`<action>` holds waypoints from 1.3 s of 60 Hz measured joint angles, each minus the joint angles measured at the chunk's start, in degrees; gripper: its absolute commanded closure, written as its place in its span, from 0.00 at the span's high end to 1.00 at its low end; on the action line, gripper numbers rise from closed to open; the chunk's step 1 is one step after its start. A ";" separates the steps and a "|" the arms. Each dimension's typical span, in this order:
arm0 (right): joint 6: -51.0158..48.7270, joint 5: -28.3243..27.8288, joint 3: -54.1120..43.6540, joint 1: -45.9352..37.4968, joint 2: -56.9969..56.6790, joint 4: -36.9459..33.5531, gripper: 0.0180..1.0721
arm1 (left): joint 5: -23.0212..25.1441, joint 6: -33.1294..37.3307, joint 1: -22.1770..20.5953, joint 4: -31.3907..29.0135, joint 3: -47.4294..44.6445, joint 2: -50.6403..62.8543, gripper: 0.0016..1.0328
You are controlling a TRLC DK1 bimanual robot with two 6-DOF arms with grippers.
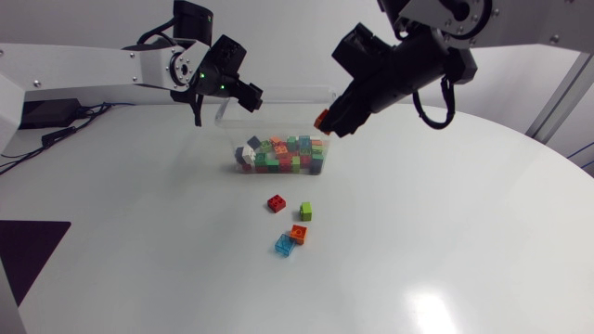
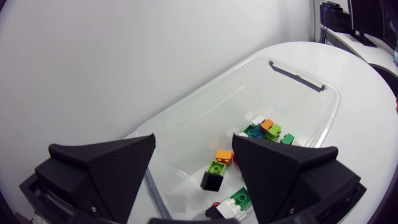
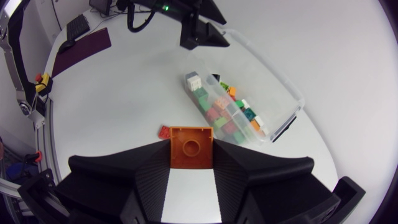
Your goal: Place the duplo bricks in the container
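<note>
The orange brick (image 3: 191, 147) is clamped between the fingers of the right gripper (image 1: 332, 121), held in the air over the right end of the clear container (image 1: 278, 93), probably so that it falls onto the heap of bricks (image 1: 278, 156) already inside. The left gripper (image 2: 194, 149) hangs spread and empty above the container's other end, well placed to keep out of the drop. A red brick (image 1: 277, 203), green brick (image 1: 305, 211), second orange brick (image 1: 298, 234) and blue brick (image 1: 284, 245) lie near the container on the table (image 1: 445, 241), not yet collected.
</note>
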 measured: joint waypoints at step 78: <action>10.03 0.66 29.57 -3.39 28.59 12.94 0.90 | 12.07 17.07 -3.63 1.90 -41.35 -14.80 0.96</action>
